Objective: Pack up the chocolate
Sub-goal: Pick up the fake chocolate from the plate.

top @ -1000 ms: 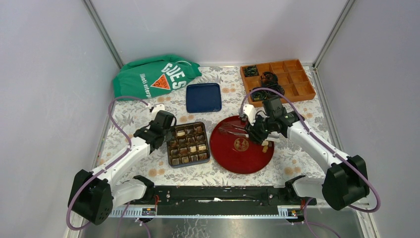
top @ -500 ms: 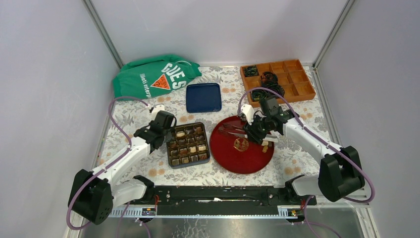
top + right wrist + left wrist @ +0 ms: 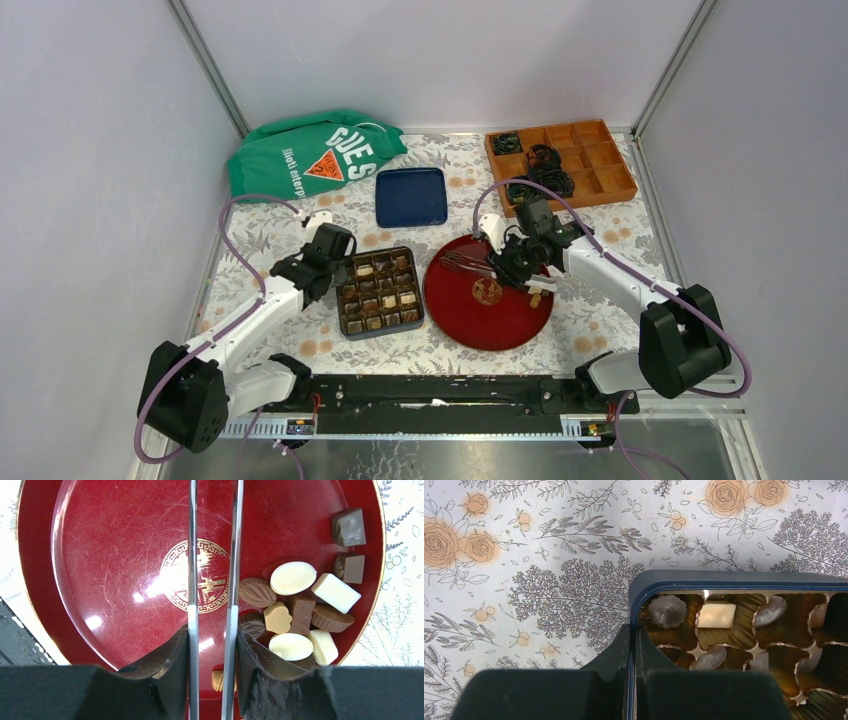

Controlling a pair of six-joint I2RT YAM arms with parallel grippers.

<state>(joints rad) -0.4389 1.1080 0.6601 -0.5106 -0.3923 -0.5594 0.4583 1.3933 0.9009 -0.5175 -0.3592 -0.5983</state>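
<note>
From above: pins the box (image 3: 384,331) by its left wall with the left gripper (image 3: 336,270). Shows chocolate (image 3: 390,300) in most cells, with a few looking bare. Hovers over the far side of the plate (image 3: 480,328) with the right gripper (image 3: 506,270), clamped on tongs (image 3: 462,263) that reach left across the red.

From the left wrist: squeezed tight on the box rim (image 3: 724,576), wall sandwiched between both fingers. Shows a fluted dark piece and a white block in the nearest cells. Cannot read the cells at far right.

From the right wrist: grips the tongs (image 3: 192,555) with blades apart and nothing between them where visible; tips out of frame. Shows a heap of chocolate (image 3: 300,612) at the plate's right side, just beside the right blade. Shows one more small piece half hidden below the fingers.

Probably mid-pick, between pieces. Next calls for swinging the tongs right and straddling one outlying piece, perhaps the brown leaf-shaped one. Then close gently, since rounded pieces will likely slip, and carry it to a bare cell.
</note>
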